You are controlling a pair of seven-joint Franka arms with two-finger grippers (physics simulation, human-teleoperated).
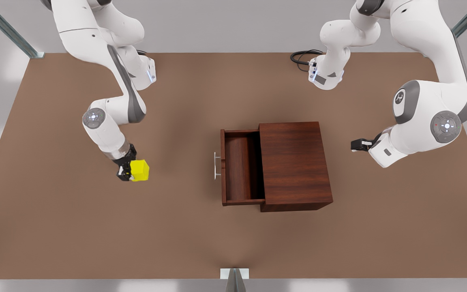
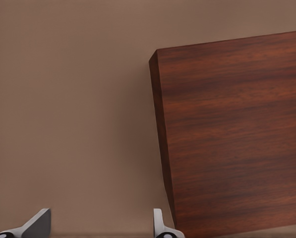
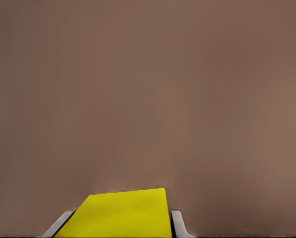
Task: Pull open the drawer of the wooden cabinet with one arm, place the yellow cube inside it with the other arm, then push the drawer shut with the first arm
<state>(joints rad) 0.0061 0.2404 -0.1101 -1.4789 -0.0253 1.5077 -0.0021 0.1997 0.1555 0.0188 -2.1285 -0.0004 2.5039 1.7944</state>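
Well, the drawer (image 1: 242, 167) stands pulled out of the wooden cabinet (image 1: 294, 164). Well clear of its handle side, the right end effector (image 1: 127, 169) clamps the yellow cube (image 1: 140, 170). The left end effector (image 1: 357, 144) waits beyond the cabinet's back, fingers spread. The cube could clip the drawer's front if carried low. No readable labels anywhere.

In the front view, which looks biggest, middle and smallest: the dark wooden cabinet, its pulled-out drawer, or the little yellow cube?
1. The boxy dark reddish-brown wooden cabinet, largest.
2. Its open drawer with the slim silver handle, smaller in its visible part.
3. The small bright yellow cube, smallest, clamped in the right gripper.
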